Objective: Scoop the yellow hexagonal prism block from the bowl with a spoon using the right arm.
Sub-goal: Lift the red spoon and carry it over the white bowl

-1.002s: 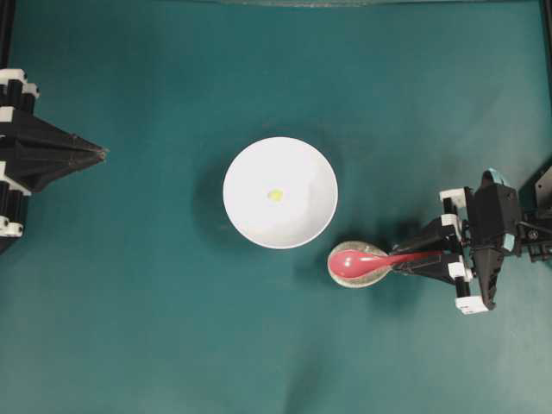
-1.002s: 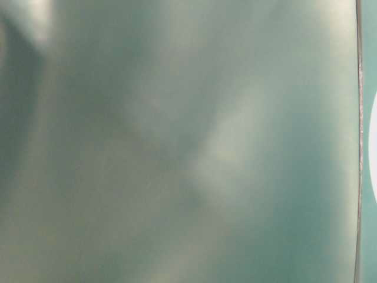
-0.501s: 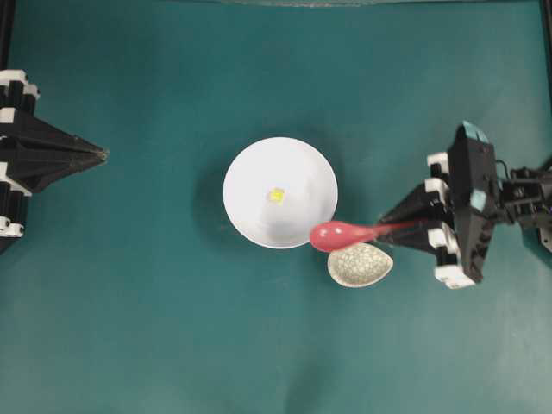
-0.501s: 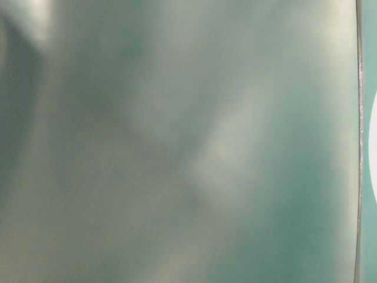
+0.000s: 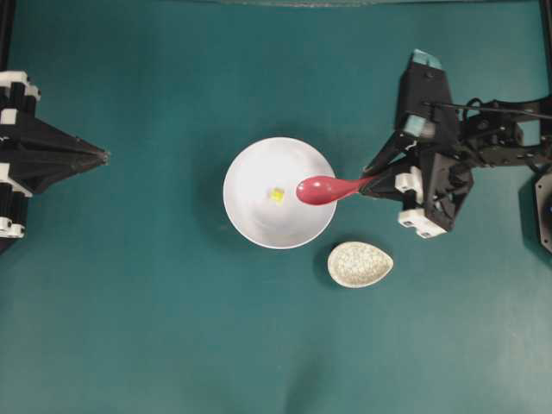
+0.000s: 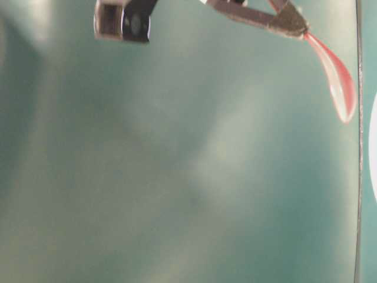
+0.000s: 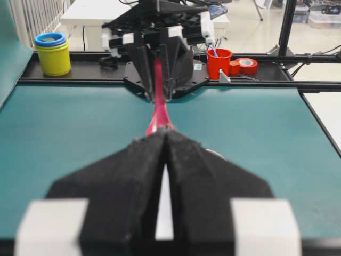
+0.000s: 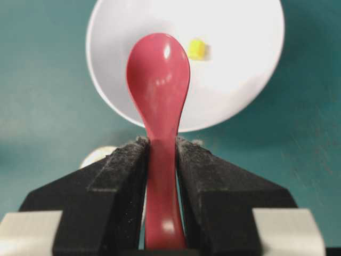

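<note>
The white bowl (image 5: pixel 259 226) sits mid-table with the tiny yellow hexagonal prism block (image 5: pixel 276 195) inside it. My right gripper (image 5: pixel 369 183) is shut on the handle of the pink-red spoon (image 5: pixel 321 189). The scoop hangs over the bowl's right side, just right of the block. The right wrist view shows the spoon (image 8: pixel 160 74) between the fingers of the right gripper (image 8: pixel 161 143), with the block (image 8: pixel 196 49) to the right of the scoop's tip and the bowl (image 8: pixel 240 80) beneath. My left gripper (image 5: pixel 102 155) rests shut and empty at the table's left edge.
A speckled off-white spoon rest (image 5: pixel 360 264) lies empty just below and right of the bowl. Beyond the table's far end in the left wrist view stand a yellow cup (image 7: pixel 53 53) and a red cup (image 7: pixel 219 63).
My right arm has lifted the spoon off the speckled rest and carried it up and left until the scoop is over the bowl. The left arm has not moved.
</note>
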